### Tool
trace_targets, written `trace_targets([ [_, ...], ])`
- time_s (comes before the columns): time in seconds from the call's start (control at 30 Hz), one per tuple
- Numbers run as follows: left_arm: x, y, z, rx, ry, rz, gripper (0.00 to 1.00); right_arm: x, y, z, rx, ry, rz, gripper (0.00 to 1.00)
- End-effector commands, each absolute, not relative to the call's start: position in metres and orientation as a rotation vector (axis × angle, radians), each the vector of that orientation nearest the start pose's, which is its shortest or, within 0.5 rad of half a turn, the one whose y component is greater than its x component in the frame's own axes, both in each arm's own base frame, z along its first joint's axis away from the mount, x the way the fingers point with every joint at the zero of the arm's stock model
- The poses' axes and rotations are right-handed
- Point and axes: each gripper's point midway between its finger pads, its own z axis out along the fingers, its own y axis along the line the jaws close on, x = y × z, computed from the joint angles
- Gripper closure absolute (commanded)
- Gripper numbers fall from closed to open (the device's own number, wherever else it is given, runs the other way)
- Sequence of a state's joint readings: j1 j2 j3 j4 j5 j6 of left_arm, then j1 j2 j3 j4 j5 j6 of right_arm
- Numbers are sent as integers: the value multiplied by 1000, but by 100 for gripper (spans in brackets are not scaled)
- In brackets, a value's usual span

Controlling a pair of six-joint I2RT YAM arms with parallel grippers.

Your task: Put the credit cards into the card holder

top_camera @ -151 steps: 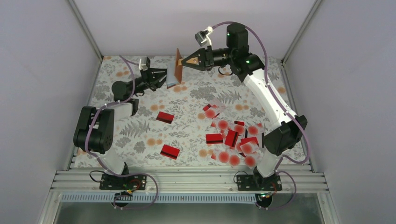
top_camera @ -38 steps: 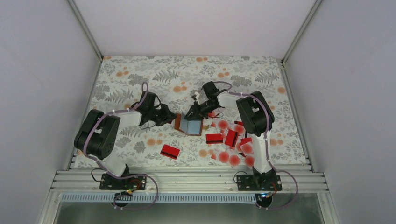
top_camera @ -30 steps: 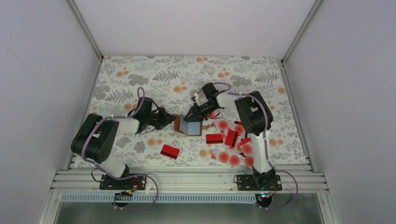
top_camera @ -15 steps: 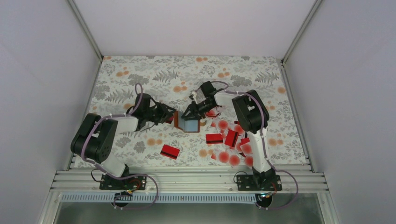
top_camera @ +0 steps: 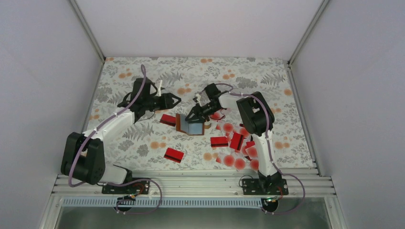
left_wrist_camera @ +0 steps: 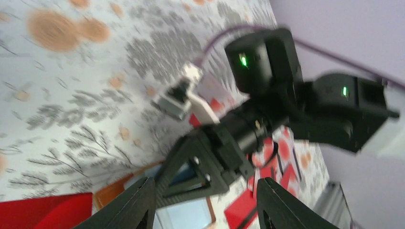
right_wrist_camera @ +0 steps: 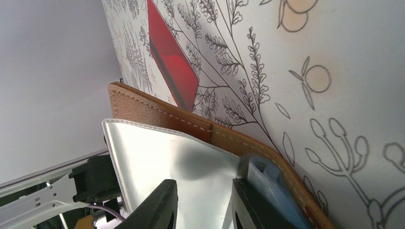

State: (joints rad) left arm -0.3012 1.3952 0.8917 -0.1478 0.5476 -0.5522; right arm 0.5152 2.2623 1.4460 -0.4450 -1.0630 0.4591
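So here's where we are: the left pincer (top_camera: 175, 101) hangs above the flowery surface (top_camera: 138, 78), up and to the left of the card holder and clear of it; its jaws are about half open with nothing between them. Its own camera is pretty blurry.

The card holder (top_camera: 193, 128) sits open around the middle of the surface, brown leather outside, pale grey-blue inside facing up; from the right wrist the lining looks silvery.

The right pincer (top_camera: 193, 116) is right down on the far edge of the holder. In its own camera we see its two fingers (right_wrist_camera: 155, 210) a little apart with the lining showing in the gap; we honestly can't tell whether they pinch the holder or only sit over it.

One red card (top_camera: 167, 119) lies flat just beside the holder's left side; touching or not, we can't tell. Another red card (top_camera: 174, 155) lies alone nearer the arm bases.

The rest of the credit cards (top_camera: 239, 143) are a loose overlapping heap just right of the holder; red ones with a black stripe mixed with clear ones with a red dot.
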Motion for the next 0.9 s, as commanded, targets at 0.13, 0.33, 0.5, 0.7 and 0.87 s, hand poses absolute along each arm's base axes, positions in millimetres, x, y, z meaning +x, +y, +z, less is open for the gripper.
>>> trace_targets([
  [0.13, 286, -250, 118, 465, 2404, -1453, 48, 304, 339, -19, -264, 3044, 1532, 70],
  [0.33, 282, -262, 96, 544, 2472, -1466, 51, 304, 339, -15, -268, 3039, 1534, 70],
  [0.5, 287, -255, 69, 513, 2588, -1320, 55, 308, 340, -11, -272, 3032, 1526, 70],
  [0.7, 291, -243, 45, 480, 2704, -1098, 56, 312, 341, -4, -283, 3026, 1512, 70],
  [0.87, 290, -242, 42, 469, 2713, -1034, 56, 315, 340, 1, -289, 3017, 1510, 69],
])
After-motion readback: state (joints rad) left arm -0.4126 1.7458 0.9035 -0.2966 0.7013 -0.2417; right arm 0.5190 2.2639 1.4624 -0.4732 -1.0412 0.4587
